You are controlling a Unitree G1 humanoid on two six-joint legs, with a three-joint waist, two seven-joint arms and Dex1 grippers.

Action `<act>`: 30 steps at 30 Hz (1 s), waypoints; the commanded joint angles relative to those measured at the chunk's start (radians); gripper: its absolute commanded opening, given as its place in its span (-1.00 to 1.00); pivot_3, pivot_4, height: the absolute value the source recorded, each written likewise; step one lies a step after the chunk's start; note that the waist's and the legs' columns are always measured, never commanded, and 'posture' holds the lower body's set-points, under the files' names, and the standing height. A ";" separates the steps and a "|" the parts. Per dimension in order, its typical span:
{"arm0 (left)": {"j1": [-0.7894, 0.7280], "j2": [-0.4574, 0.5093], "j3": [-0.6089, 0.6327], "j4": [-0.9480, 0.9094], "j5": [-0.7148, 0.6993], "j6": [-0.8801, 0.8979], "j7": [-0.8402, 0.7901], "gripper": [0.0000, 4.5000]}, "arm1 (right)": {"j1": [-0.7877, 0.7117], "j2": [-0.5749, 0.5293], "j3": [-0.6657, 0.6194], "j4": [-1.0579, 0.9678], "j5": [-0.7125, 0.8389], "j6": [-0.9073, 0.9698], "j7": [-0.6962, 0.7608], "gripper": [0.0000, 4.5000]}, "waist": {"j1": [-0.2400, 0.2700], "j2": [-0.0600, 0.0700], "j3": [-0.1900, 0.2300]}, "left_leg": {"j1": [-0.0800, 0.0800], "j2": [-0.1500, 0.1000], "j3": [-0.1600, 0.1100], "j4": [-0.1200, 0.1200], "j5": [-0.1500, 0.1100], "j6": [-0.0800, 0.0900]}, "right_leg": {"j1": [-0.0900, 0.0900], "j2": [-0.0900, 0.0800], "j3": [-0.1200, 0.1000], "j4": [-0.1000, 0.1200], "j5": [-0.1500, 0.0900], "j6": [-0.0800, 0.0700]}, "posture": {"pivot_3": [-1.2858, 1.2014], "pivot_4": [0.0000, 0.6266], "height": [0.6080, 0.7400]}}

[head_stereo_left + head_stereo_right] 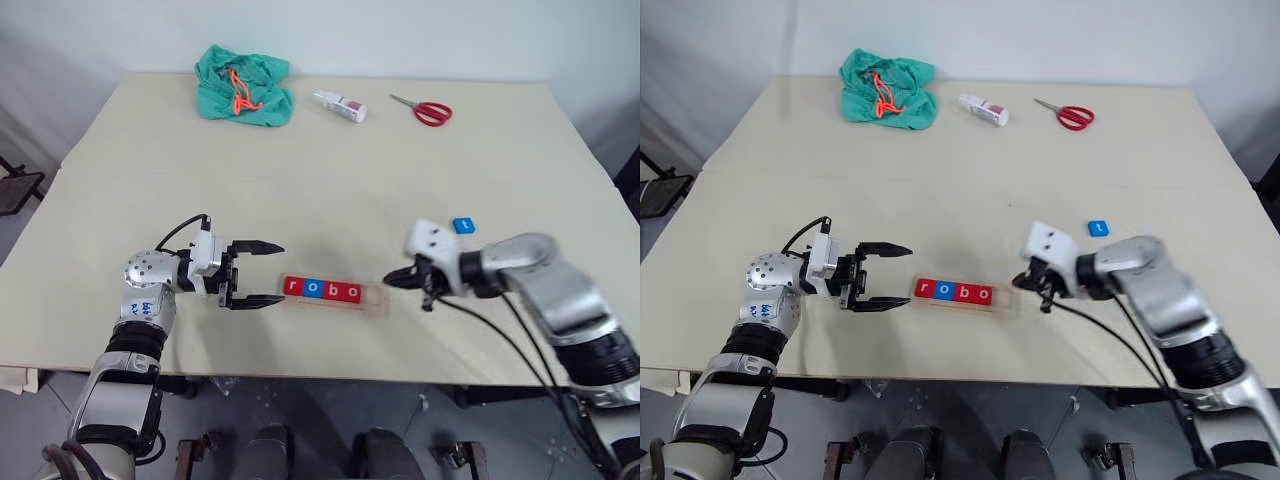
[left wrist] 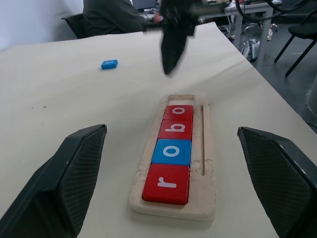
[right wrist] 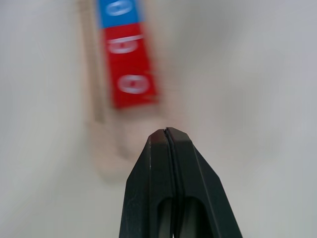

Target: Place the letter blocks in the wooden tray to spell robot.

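Across the pale worktop we read from our left: the left tool lies level with its jaws spread wide and empty, pointing along the wooden tray, just short of its left end. That tray runs left to right, and four letter blocks sit in it spelling r, o, b, o, leaving one bare slot at the right end. Just past that end hangs the right tool, its jaws pressed together on nothing, aimed back at the tray. The last piece, the blue t block, lies loose on the worktop behind the right tool and farther right, well apart from the left one. We judge the right arm much the nearer for fetching it.
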 commanded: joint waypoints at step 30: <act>-0.065 -0.021 -0.013 0.049 0.002 -0.023 -0.112 1.00 | -0.098 0.172 -0.364 0.425 0.038 -0.044 -0.525 0.99 | -0.008 0.000 0.000 | 0.002 0.000 0.003 -0.002 0.000 0.000 | -0.001 0.000 0.002 0.002 0.000 0.000 | 0.03 -0.52 1.00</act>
